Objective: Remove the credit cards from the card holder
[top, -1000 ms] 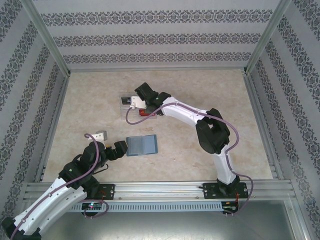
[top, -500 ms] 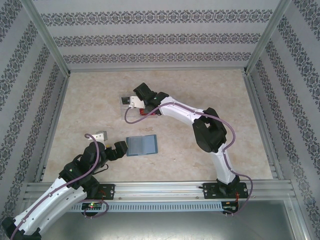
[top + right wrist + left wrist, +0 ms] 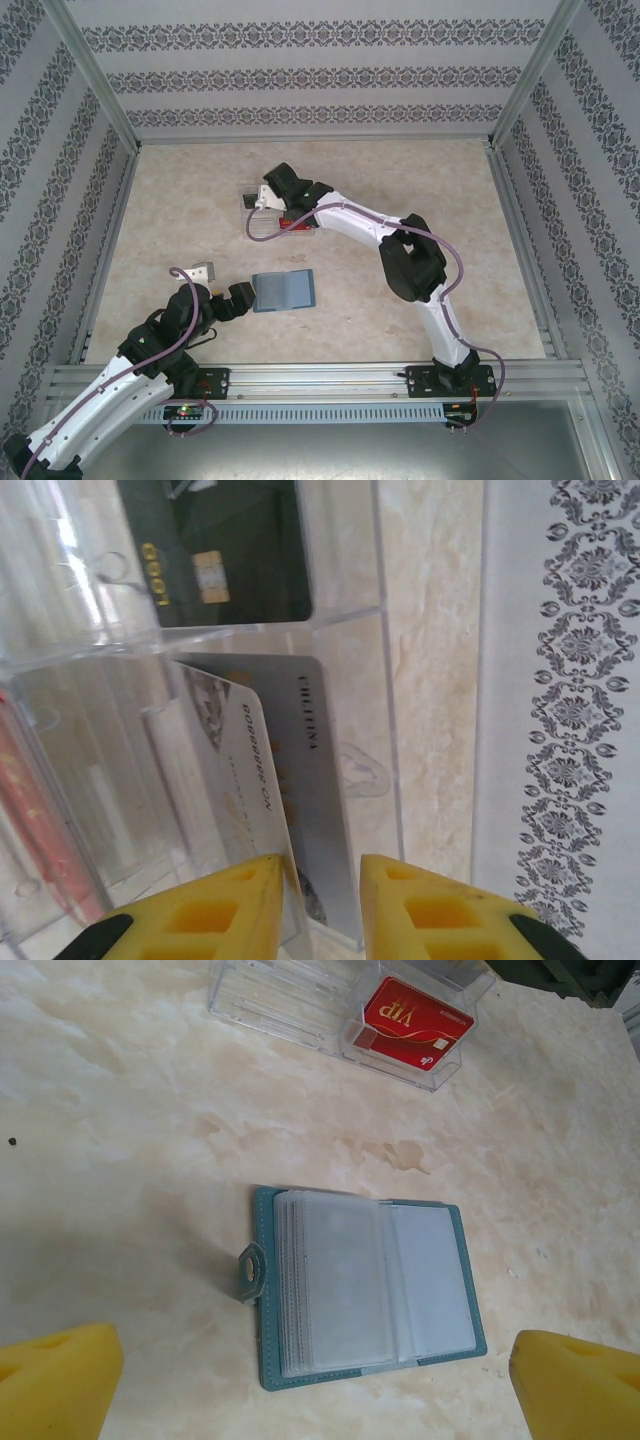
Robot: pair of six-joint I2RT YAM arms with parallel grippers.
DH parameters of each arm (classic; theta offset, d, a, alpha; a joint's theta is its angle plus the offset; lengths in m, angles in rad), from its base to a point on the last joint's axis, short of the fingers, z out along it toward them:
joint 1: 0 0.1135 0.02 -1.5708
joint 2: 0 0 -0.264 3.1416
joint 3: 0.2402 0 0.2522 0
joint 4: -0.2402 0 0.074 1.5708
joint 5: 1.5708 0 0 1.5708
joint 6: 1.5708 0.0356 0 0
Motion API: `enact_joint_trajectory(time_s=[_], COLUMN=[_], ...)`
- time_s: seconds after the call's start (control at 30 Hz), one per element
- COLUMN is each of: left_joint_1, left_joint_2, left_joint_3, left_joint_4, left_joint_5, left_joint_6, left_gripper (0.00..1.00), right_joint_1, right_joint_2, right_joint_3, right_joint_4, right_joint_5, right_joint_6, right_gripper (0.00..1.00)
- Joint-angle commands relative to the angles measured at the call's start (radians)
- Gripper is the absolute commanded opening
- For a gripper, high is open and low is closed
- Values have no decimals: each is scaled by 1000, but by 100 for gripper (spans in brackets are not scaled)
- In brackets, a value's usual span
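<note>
The teal card holder [image 3: 284,291] [image 3: 370,1285] lies open flat on the table, and its clear sleeves look empty. My left gripper [image 3: 232,291] [image 3: 320,1405] hovers just left of it, open wide, a yellow fingertip [image 3: 55,1380] at each side of the wrist view. My right gripper [image 3: 262,197] [image 3: 322,875] is over the clear tray [image 3: 300,232] [image 3: 390,680], jaws slightly apart. A white credit card [image 3: 235,770] stands in the tray leaning on the left finger [image 3: 215,910], over a flat silver card [image 3: 318,780]. The right finger is clear of both.
In the tray, a black card [image 3: 230,550] lies in the compartment beyond and a red VIP card [image 3: 410,1025] [image 3: 291,223] in another. Patterned walls and metal rails fence in the marble-look table [image 3: 400,180]; bare surface spreads right of the card holder.
My right gripper went from shut to slightly open, letting go of the white card in the tray, and shifted a little left and farther away. Left arm and card holder have not moved.
</note>
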State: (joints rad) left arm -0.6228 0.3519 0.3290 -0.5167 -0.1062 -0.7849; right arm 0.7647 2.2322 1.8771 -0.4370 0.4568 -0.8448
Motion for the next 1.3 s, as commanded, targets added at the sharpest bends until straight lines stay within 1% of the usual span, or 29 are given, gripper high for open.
enact_joint_trajectory(time_s=[0.0, 0.23, 0.37, 0.43, 0.6, 0.7, 0.73, 0.87, 0.93, 0.97, 1.1, 1.23, 1.27], left_joint_1=[-10, -9, -9, -9, -10, -9, -10, -9, -10, -10, -10, -10, -11], left_joint_2=[-10, -10, -11, -11, -7, -8, -7, 14, 35, 48, 130, 254, 289], left_joint_3=[-14, -15, -16, -19, -27, -32, -33, -36, -26, -21, 3, 42, 49], left_joint_4=[-16, -20, -13, -8, 32, 48, 53, 79, 89, 94, 143, 187, 208], left_joint_5=[-4, -4, 2, 11, 47, 62, 67, 95, 106, 108, 141, 172, 188], left_joint_6=[22, 22, 22, 21, 24, 18, 14, -4, -12, -19, -43, -62, -67], left_gripper=[100, 100, 100, 100, 100, 100, 99, 95, 92, 90, 79, 73, 73], right_joint_1=[-20, -25, -11, -3, 22, 33, 34, 31, 28, 26, 24, 22, 23], right_joint_2=[31, 24, -33, -85, -280, -406, -451, -571, -613, -634, -688, -688, -678], right_joint_3=[51, 46, -28, -77, -265, -432, -482, -611, -660, -696, -817, -905, -922], right_joint_4=[27, 26, 52, 62, 102, 168, 175, 149, 133, 149, 222, 302, 325], right_joint_5=[57, 45, 45, 36, -37, -70, -102, -215, -282, -330, -479, -586, -618], right_joint_6=[36, 61, 85, 134, 342, 497, 560, 816, 930, 975, 1136, 1258, 1284], right_gripper=[28, 29, 29, 29, 29, 28, 27, 9, 2, 0, 0, 0, 0])
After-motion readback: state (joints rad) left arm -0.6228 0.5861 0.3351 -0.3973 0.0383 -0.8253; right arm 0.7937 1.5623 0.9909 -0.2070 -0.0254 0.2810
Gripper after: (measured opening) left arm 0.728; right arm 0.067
